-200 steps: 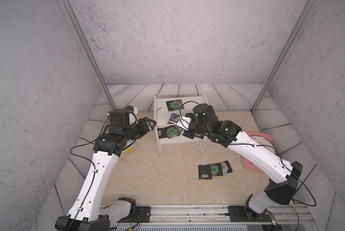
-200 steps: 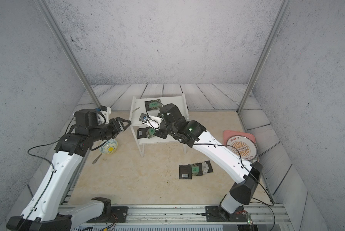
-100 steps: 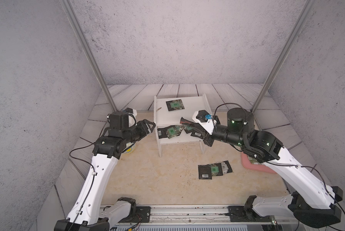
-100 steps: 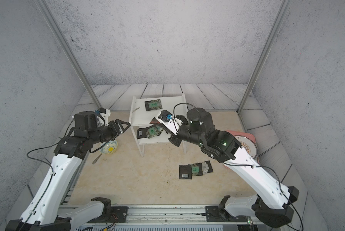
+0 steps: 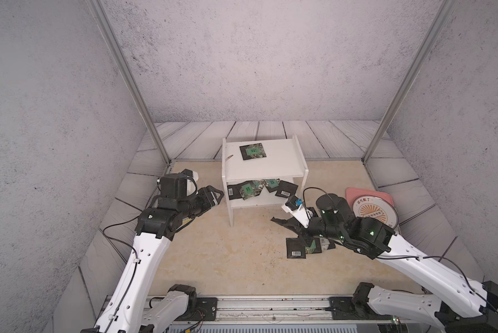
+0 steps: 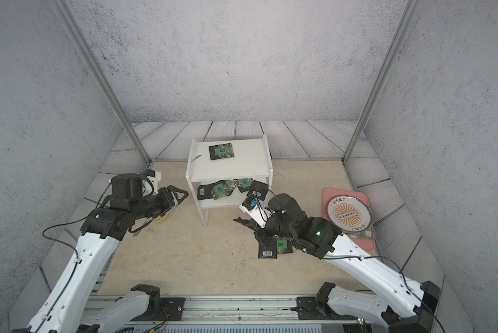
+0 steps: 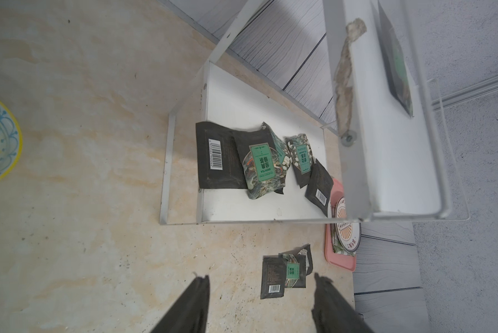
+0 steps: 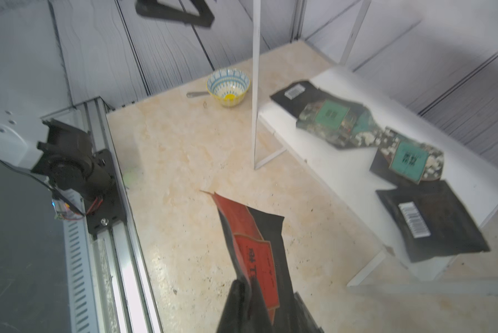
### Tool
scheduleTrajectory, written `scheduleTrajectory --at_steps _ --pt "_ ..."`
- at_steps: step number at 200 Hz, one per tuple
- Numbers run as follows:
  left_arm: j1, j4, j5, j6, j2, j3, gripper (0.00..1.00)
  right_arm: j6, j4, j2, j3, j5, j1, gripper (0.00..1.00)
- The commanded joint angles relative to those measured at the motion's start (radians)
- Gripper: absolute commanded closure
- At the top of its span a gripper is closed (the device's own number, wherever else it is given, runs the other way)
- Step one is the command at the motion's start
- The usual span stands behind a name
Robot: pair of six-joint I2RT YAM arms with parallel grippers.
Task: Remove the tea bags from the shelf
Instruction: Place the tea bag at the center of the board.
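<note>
— Right hand (image 5: 295, 227) had swung back from the shelf (image 5: 270, 165) since half a second before and come down toward the pile (image 5: 295, 248) on the surface (image 5: 227, 259), still high above it, as both top views showed. It was pinched tight on the held bag (image 5: 281, 222), a dark flap sticking out toward the shelf.
— And the left hand (image 5: 217, 194)?
— Hardly shifted. It hung just beside the shelf's lower board, apart from it, jaws parted and empty. The top bag (image 5: 253, 151) lay alone on the upper board, and the cluster (image 5: 250, 188) crowded the lower one.
— What did the left wrist view add?
— Its fingers (image 7: 187, 305) stood fairly wide with nothing between them. The cluster looked like five or so bags overlapping, two turned barcode-up. The pile, beyond the shelf, looked like three.
— And the right wrist view?
— Those fingers (image 8: 236, 311) were clamped on the held bag, which showed red-orange there, up off the surface and clear of the shelf.
— So how far along was the job?
— Under half, I judged. Three bags were down and a fourth was in the right hand, about to join them. Roughly six were left on the shelf, the top bag untouched.
</note>
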Motion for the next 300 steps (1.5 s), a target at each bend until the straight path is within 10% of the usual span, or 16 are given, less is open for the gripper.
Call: scheduleTrajectory --at_steps 1,130,300 --pt "0.008 -0.009 -0.009 0.010 -0.025 -0.024 0.39 0.021 0.045 -0.039 -0.073 0.033 0.009 0.96" --pt "0.008 0.023 -0.005 -0.011 -0.037 -0.089 0.39 0.118 0.271 0.245 -0.275 0.370 0.045 0.95" --pt "0.008 0.022 -0.008 -0.001 -0.040 -0.110 0.40 0.193 0.292 0.394 -0.319 0.387 0.144 0.74"
